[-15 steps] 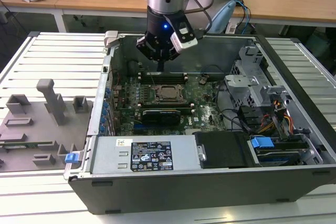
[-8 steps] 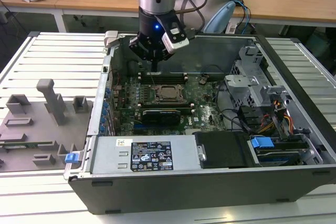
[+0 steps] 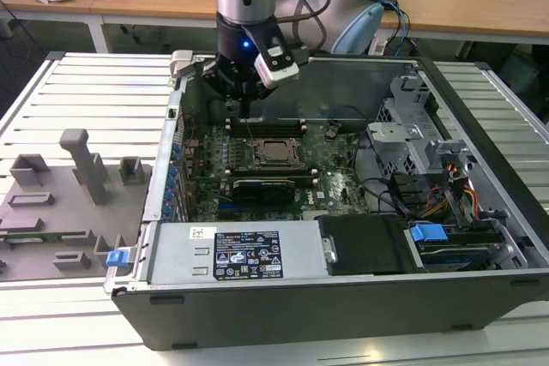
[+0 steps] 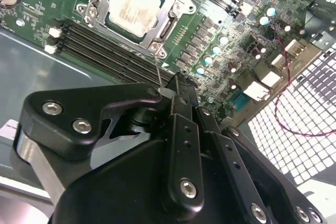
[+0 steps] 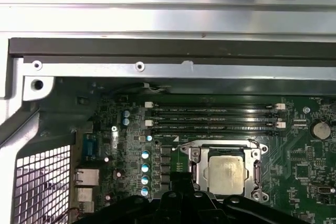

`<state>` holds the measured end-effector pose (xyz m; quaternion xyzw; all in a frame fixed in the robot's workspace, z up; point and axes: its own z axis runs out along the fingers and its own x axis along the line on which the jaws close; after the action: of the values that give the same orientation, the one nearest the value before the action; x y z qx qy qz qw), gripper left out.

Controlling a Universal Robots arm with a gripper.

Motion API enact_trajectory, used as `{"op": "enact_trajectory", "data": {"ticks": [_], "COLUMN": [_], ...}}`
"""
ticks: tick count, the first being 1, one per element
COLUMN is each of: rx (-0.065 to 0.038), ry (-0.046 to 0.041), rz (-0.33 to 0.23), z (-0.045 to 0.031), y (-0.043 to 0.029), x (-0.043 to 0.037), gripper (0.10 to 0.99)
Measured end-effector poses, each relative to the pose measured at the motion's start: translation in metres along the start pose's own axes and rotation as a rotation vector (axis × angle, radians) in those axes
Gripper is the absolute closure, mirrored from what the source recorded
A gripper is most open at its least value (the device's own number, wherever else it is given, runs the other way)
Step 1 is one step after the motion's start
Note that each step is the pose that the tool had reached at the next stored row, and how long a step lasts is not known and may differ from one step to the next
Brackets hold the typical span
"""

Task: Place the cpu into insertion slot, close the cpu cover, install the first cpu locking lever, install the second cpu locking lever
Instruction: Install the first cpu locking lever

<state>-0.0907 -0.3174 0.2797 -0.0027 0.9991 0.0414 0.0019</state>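
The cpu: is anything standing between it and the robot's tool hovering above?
Nothing bulky. The cpu lies seated inside the cpu cover, its metal top bare. One thin metal lever rises from the frame's edge up to the tip of the tool, beside the chip rather than over it.

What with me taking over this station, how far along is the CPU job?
Done: the cpu sits in the insertion slot, cpu cover down around it. In hand: the pincer looks shut on a raised locking lever. Left: latching it; the other lever's state I cannot tell.
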Motion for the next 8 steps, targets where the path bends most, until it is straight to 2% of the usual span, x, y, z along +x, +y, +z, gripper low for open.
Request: {"op": "enact_trajectory", "data": {"ticks": [8], "rx": [0.0], "ry": [-0.0017], "rz": [-0.013], "z": [0.0051], "y": [-0.0004], "x": [0.0091], "gripper": [0.98]}}
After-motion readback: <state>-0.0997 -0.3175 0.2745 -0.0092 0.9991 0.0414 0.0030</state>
